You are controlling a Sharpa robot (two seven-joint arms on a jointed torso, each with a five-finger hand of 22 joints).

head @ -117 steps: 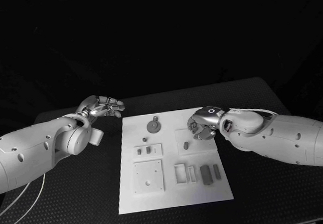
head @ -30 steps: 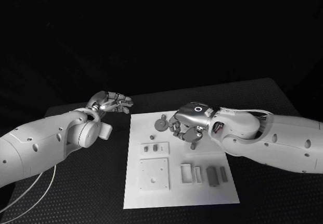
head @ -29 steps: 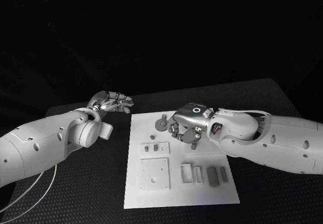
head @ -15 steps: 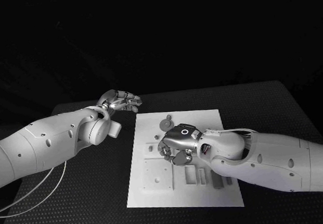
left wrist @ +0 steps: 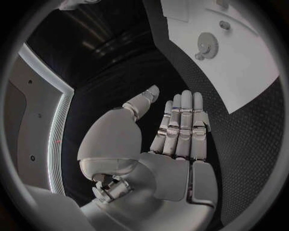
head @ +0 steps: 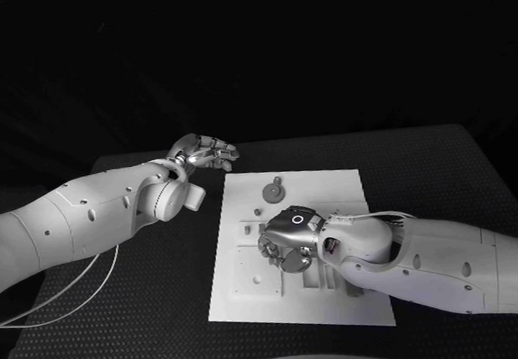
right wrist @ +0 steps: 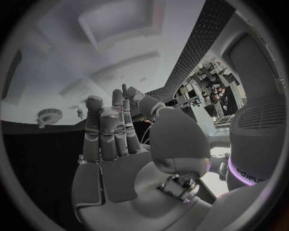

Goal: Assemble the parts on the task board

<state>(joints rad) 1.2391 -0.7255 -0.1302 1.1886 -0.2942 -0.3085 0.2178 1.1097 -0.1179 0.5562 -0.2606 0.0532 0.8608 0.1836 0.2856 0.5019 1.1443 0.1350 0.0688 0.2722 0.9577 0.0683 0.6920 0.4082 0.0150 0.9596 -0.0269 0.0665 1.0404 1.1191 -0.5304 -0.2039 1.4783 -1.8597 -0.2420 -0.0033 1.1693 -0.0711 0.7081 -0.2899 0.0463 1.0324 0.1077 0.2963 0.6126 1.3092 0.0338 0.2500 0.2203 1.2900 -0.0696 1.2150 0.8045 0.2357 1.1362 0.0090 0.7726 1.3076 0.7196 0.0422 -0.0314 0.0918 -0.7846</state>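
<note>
Surface: black textured table [head: 126,324], occupying the lower two thirds of the head view; beyond its far edge, the upper part of the frame is dark.

Item 1: white rectangular task board [head: 333,192], centre of the head view, lying flat on the table, long side running away from the camera. In the left wrist view the same board [left wrist: 241,72] sits at the upper right of the circle.

Item 2: small grey parts on the board. A round toothed disc with a tab [head: 273,194] lies near the board's far end, upper centre of the frame; it appears also in the left wrist view [left wrist: 206,41]. A small peg [head: 258,210] stands just below-left of it. A square grey plate [head: 258,282] lies at the board's lower left. Narrow upright pieces [head: 314,277] sit just right of the plate, partly hidden by the right arm.

Item 3: left hand [head: 207,154], silver, upper left of centre, off the board's far-left corner; fingers straight and side by side, thumb apart, holding nothing [left wrist: 175,130].

Item 4: right hand [head: 290,240], silver, over the board's middle, fingers curled downward; whether they grasp a part cannot be told.
</note>
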